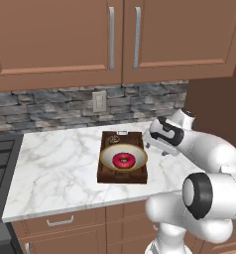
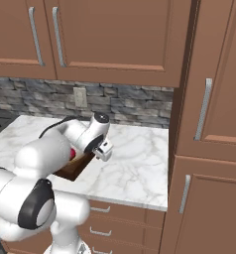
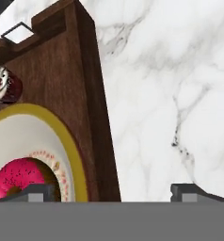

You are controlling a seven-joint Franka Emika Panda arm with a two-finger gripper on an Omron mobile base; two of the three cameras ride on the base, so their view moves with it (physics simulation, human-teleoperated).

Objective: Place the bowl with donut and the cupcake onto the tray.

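The dark wooden tray point(image 1: 107, 174) lies on the marble counter, its metal handle point(image 3: 19, 32) at the far short side. The cream bowl point(image 1: 107, 158) with the tan rim sits in the tray and holds the pink-iced donut point(image 1: 124, 159). Behind the bowl, the small dark cupcake point(image 1: 113, 140) rests on the tray floor. In the hand view the tray wall point(image 3: 92, 94), bowl point(image 3: 29, 136), donut point(image 3: 12, 180) and cupcake point(image 3: 3, 84) lie to the left. My gripper point(image 1: 150, 143) hovers open and empty over the tray's right edge, fingertips point(image 3: 36, 190) wide apart. The arm hides much of the tray point(image 2: 74, 167) in the right base view only.
A stove point(image 1: 1, 163) borders the counter point(image 1: 55, 163) on the left. A wall outlet point(image 1: 99, 100) sits in the stone backsplash, with wall cabinets above. A tall cabinet point(image 2: 209, 149) closes off the counter's right end. Bare marble point(image 2: 135, 158) lies right of the tray.
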